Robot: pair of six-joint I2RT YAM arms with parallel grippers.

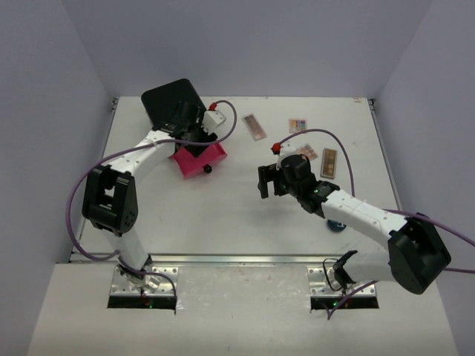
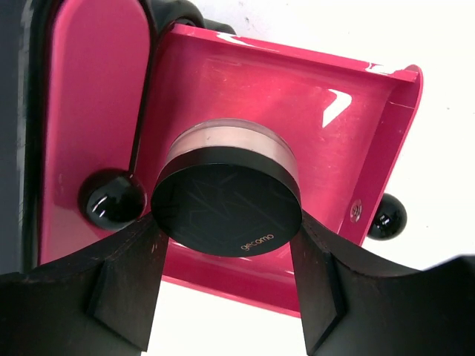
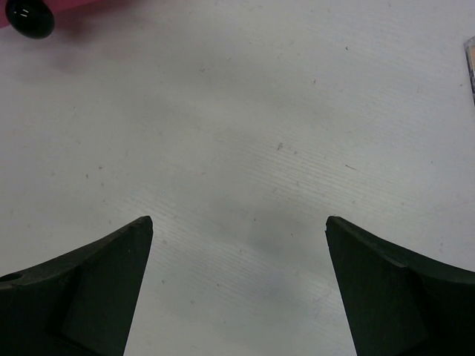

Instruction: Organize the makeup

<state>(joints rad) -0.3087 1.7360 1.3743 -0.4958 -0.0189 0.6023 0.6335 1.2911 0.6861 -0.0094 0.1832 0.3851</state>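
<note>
on white table [image 1: 223,222], left pincer [image 2: 225,231] holds round compact [image 2: 226,204] over pink drawer [image 2: 338,126].

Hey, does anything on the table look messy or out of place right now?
Yes. Four palettes lie loose at mixed angles toward the far right of the table. The pink drawer stands pulled out of the black chest, with the left tool holding a round compact over it.

Lighting: bright, even, diffuse from overhead.
White glare streaks on the pink drawer [image 2: 245,89]; faint, soft-edged shadows on the table [image 1: 245,222]; close foreground in wrist views slightly soft.
</note>
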